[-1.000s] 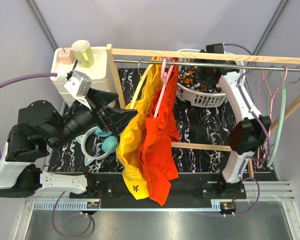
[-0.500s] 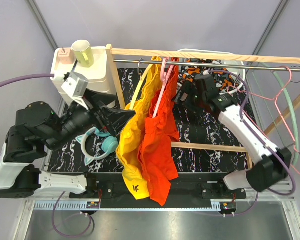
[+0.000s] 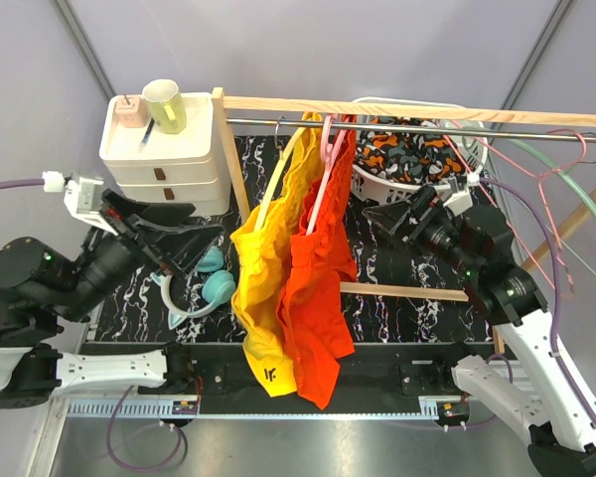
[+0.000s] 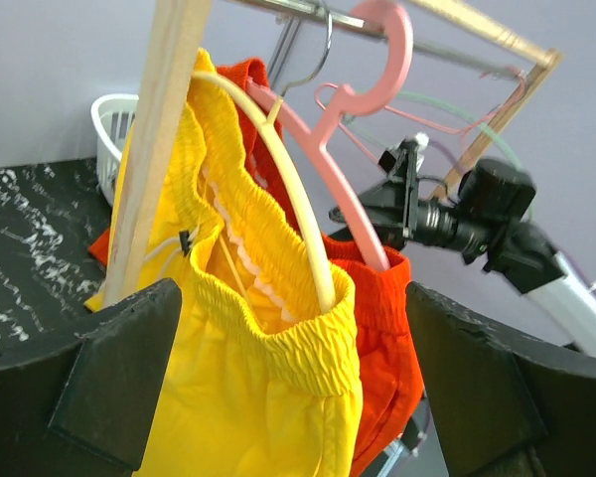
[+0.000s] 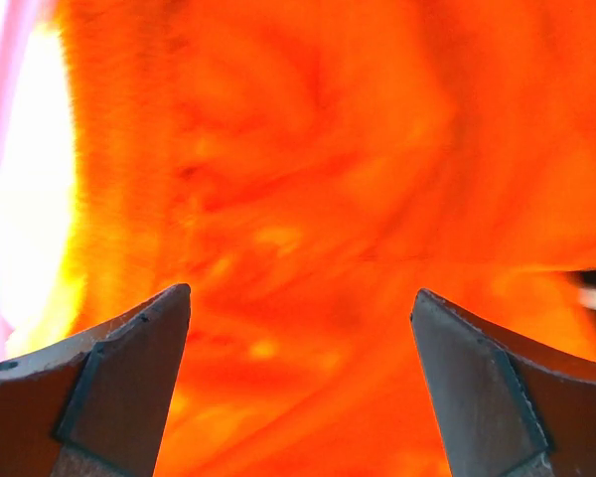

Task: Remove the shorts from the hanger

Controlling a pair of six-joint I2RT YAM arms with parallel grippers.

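Patterned shorts (image 3: 407, 149) lie heaped in the basket (image 3: 377, 187) at the far right, under the rail (image 3: 477, 127). They are on no hanger, so that part looks done. Empty hangers (image 3: 566, 169) hang at the rail's right end. Both arms now face the plain pairs mid-rail, likely the next grab. Left gripper (image 3: 194, 234) has its fingers spread wide and holds nothing. It points right at the yellow shorts (image 3: 263, 268) and is apart from them. Right gripper (image 3: 387, 219) is also wide open and empty, aimed left at the orange shorts (image 3: 313, 288). The wrist view is all orange blur between the fingers, so the cloth is very close; I can't tell whether it touches. To do the step well, bite the waistband where it wraps the hanger arm, not the loose leg. Take a full fold between the fingers, then slide it down and off the hanger's end. The other gripper should steady the hook so the pink hanger (image 4: 377, 60) or cream hanger (image 4: 288, 189) doesn't swing or jump the rail. The two pairs overlap, so there is a risk of pinching both. Pose: the left arm is folded back at the left, forearm low and roughly level. The right arm rises from its base and leans in toward centre, wrist roughly level at waistband height.
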